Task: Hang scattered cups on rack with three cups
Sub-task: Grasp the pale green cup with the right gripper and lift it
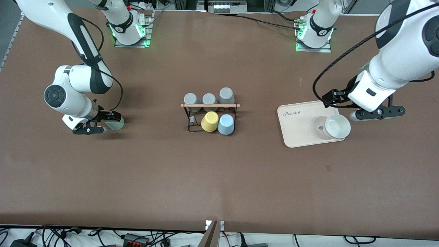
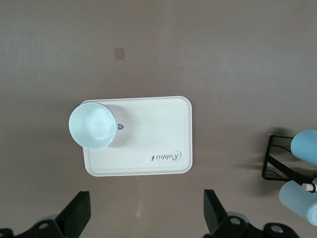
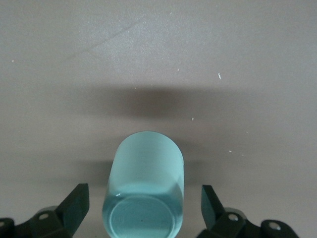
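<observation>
The right claw (image 3: 143,208) sat wide open around the mint cup (image 3: 143,183) on its side, holding nothing; it could roll away. The left claw (image 2: 146,210), open and empty, waited over the tray (image 2: 148,134).

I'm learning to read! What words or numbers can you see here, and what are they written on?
"Rabbit" in curly grey script, on the tray, also legible in the left wrist view.
A small dark mark on the tray beside the pale cup: too small to read.
Round dark badges on both arms' joints: not readable.
No other words or numbers show.
</observation>
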`<state>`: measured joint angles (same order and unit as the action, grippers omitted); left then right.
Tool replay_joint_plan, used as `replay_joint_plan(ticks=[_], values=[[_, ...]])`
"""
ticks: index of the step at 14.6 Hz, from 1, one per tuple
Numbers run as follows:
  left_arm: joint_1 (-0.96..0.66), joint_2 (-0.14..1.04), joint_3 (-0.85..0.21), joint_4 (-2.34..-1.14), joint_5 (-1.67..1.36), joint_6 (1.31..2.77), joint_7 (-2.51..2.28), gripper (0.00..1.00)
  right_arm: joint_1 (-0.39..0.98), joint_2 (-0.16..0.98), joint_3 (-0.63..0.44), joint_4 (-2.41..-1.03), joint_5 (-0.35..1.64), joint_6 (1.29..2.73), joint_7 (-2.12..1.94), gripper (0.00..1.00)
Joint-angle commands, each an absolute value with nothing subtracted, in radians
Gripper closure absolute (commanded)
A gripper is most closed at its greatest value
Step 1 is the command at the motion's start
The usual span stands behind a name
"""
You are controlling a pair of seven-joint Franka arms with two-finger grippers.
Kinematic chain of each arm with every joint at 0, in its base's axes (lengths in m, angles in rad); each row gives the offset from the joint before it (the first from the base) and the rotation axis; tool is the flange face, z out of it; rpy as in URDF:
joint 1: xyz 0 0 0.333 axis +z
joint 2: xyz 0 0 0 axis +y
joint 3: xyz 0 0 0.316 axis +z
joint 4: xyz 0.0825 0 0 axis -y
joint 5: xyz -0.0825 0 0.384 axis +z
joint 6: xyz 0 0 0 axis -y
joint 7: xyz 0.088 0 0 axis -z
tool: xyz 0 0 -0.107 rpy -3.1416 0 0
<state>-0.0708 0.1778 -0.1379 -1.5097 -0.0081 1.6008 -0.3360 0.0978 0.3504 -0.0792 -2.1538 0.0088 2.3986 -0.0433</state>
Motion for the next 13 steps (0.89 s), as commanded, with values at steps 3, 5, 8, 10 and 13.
replay_joint_plan(ticks=[3,5,8,10,13], values=[[-0.052,0.150,-0.114,-1.502,-0.063,1.548,-0.264,0.00,0.100,0.348,-0.077,-2.164,-0.006,2.405,-0.032,0.11],[-0.013,0.152,-0.112,-1.503,-0.057,1.554,-0.253,0.00,0.101,0.347,-0.075,-2.155,-0.003,2.379,-0.031,0.52],[0.014,0.150,-0.121,-1.500,-0.051,1.554,-0.187,0.00,0.101,0.334,-0.074,-2.096,-0.002,2.312,-0.041,0.71],[0.012,0.149,-0.129,-1.499,-0.051,1.555,-0.201,0.00,0.112,0.334,-0.068,-1.947,0.006,2.136,-0.041,0.72],[0.012,0.147,-0.129,-1.500,-0.057,1.555,-0.202,0.00,0.158,0.347,-0.051,-1.733,0.038,1.939,-0.037,0.72]])
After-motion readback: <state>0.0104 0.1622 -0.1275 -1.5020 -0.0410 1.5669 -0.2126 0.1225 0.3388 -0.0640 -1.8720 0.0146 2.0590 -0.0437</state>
